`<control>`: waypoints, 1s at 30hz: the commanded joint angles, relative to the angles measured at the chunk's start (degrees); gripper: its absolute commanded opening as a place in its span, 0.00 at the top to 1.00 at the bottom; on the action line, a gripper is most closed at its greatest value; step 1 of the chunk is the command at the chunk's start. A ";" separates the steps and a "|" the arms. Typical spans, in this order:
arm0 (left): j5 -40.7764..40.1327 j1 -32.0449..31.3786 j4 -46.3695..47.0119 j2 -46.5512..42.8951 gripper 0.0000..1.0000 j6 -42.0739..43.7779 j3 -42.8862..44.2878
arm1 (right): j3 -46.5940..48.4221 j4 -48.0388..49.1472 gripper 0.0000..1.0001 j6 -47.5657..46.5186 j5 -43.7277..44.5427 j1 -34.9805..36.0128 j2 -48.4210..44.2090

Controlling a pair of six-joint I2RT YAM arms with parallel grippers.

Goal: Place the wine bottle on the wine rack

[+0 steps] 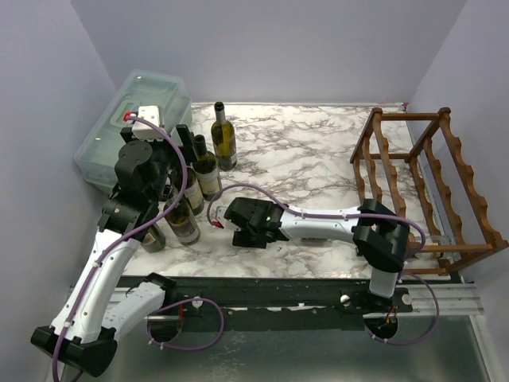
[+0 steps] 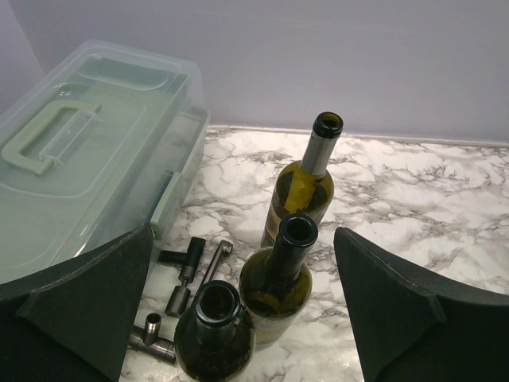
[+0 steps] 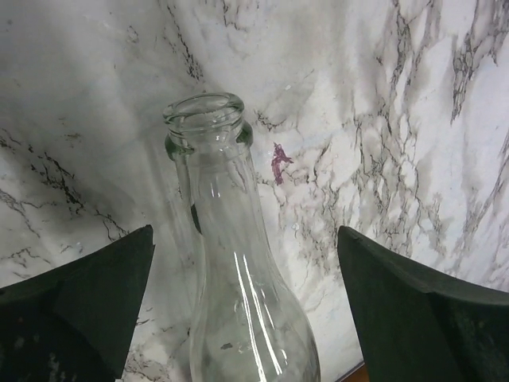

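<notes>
The wine bottle (image 3: 238,318) nearest to being moved is a clear glass one. It looks to be lying on its side on the marble table (image 1: 318,151), near the middle and a bit to the left, with its neck pointing left. The right claw (image 3: 245,232) reaches over to it. Its two fingers are spread very wide, one on each side of the bottle. They do not touch the glass, so this claw holds nothing.

The left claw (image 2: 242,231) is wide open too and holds nothing. It hangs over some green bottles (image 2: 278,278) standing at the left side.

The wine rack (image 1: 409,118) stands well apart, at the far right of the table. No bottle is on it.

I think the step in hand is the grab. Next, the right claw needs to close on the fat part of the bottle. Glass is slippery, so the grip must be firm. Then comes a long carry to the right, and the bottle must go down flat into a dip in the rails.
</notes>
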 commanded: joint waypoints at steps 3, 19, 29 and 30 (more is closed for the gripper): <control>1.28 -0.21 1.05 0.27 0.03 0.48 -0.62 | 4.26 -8.00 0.00 7.58 -1.93 0.28 -4.97; 1.94 -0.18 1.00 1.05 0.03 0.24 -0.36 | 1.86 -13.60 0.00 55.87 6.09 -1.26 -23.70; 17.73 -0.18 1.78 3.31 0.04 0.71 0.29 | -1.21 -18.84 0.00 70.25 -5.31 -21.23 -26.17; 20.32 -0.18 1.92 4.15 0.05 0.74 0.49 | -1.66 -17.66 0.00 70.01 -6.71 -22.40 -26.94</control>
